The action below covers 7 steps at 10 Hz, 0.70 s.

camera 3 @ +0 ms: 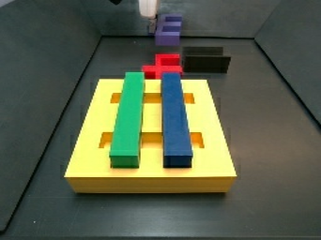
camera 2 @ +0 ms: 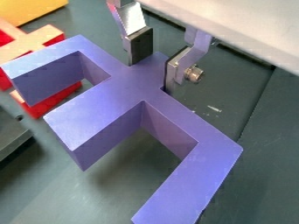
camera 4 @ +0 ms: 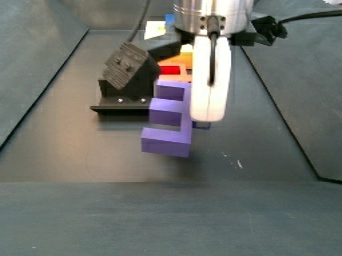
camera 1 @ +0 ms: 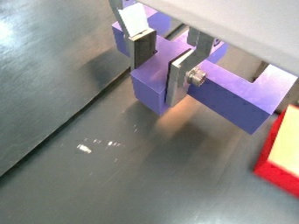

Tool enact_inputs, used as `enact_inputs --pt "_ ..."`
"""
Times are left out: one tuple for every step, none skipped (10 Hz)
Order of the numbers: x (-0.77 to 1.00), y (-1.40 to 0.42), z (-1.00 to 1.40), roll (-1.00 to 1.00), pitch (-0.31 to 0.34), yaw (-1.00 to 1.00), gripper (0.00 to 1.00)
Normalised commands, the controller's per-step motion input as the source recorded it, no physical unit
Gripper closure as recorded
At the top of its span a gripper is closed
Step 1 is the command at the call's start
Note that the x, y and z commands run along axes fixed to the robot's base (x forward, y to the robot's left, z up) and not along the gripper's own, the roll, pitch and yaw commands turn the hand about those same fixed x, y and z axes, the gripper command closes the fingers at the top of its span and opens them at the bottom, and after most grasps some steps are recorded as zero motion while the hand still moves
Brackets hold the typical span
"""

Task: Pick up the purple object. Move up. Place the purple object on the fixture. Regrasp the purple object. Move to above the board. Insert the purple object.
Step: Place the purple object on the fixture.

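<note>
Two silver fingers (camera 1: 140,39) clamp the purple object (camera 1: 222,92) in a wrist view, one plate on each side of its middle stub, so the gripper (camera 1: 163,63) is closed on the piece. Underneath is dark floor with a small glint of light, and a red piece (camera 1: 281,150) shows at the frame's edge.

Switching to another wrist view: the gripper (camera 2: 158,54) again pinches the purple object (camera 2: 117,96) on its central rib, the notched arms spreading out toward the camera. The red piece (camera 2: 30,48) lies beyond it, partly hidden.

Now a side view, looking across the board (camera 3: 153,159). That yellow slab fills the foreground with a green bar (camera 3: 129,117) and a dark-blue bar (camera 3: 175,117) lying side by side in it. Behind it sits the red piece (camera 3: 163,66), then the black fixture (camera 3: 207,61), and at the far end the purple object (camera 3: 168,30) hangs under the gripper (camera 3: 150,11).

Last side view: the gripper (camera 4: 201,60) holds the purple object (camera 4: 168,125) clear of the floor, its shadow below. The fixture (camera 4: 127,85) stands just behind, the red piece (camera 4: 171,72) beyond that.
</note>
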Motion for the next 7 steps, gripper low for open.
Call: enact_inputs --pt "0.51 -0.12 0.29 0.01 0.234 0.32 1.00" --pt "0.59 -0.15 0.30 0.01 0.286 0.38 1.00" --pt "0.55 -0.08 0.27 0.00 0.343 0.45 1.00" --pt "0.53 -0.19 0.27 -0.12 0.334 0.49 1.00" --pt "0.52 -0.24 0.25 -0.13 0.326 0.51 1.00" --pt "0.51 -0.23 0.25 -0.07 0.309 0.54 1.00" --pt "0.49 -0.22 0.22 -0.06 0.309 0.55 1.00"
